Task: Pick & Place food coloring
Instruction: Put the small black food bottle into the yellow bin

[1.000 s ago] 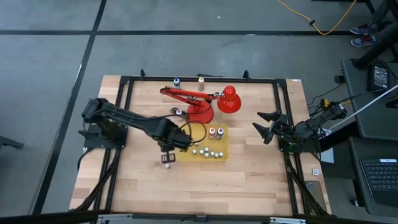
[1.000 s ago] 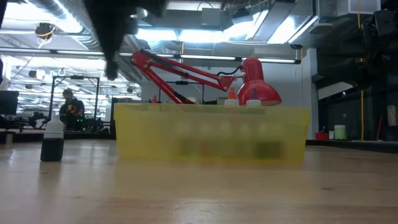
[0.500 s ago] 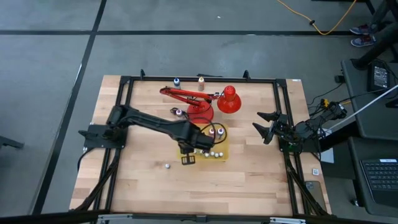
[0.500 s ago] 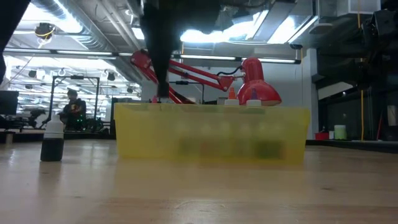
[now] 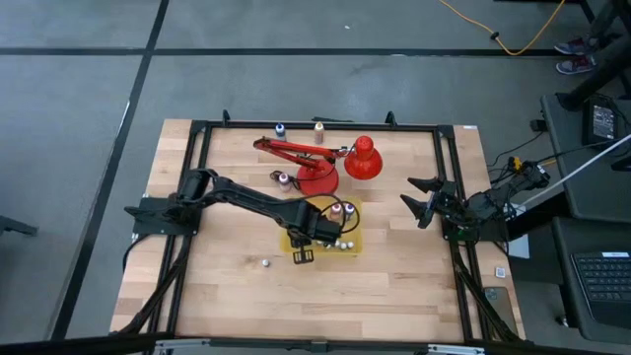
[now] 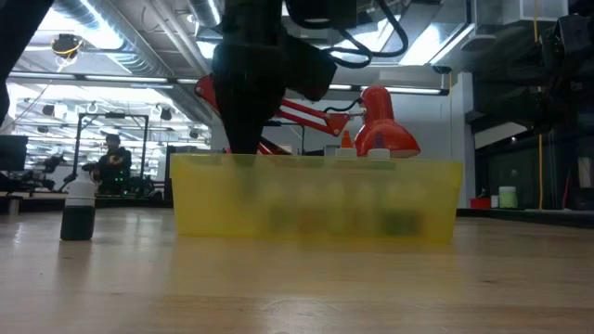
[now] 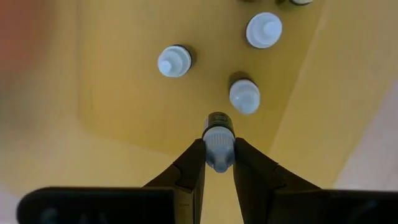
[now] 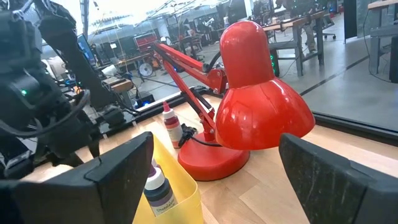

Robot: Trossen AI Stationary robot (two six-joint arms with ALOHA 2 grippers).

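Over the yellow tray (image 5: 347,229) my left gripper (image 5: 314,237) points down, shut on a tiny food coloring bottle (image 7: 218,134) with a pale cap. Several more bottles (image 7: 244,96) stand upright on the tray floor. One loose bottle (image 5: 264,263) stands on the table left of the tray, and also shows in the low view (image 6: 79,209). At the table's right edge my right gripper (image 5: 422,201) waits, open and level, with nothing between its fingers. My left gripper pinches the bottle's pale cap (image 7: 218,152) between its two fingers. They come from above, pointing down. The bottle hangs upright below them, dark body down, inside the tray near its left end. Whether its bottom touches the tray floor I cannot tell.
A big red desk lamp (image 5: 335,163) stands just behind the tray, its arm reaching toward the far left. Three more small bottles (image 5: 280,129) (image 5: 318,126) (image 5: 284,178) stand near it. A black frame (image 5: 197,133) runs along the table's edges.
My left gripper has gone toward the table's right edge, from beside the loose bottle to over the tray, and has come down into it. It has stayed shut and pointing down. The loose bottle on the table has kept its place.
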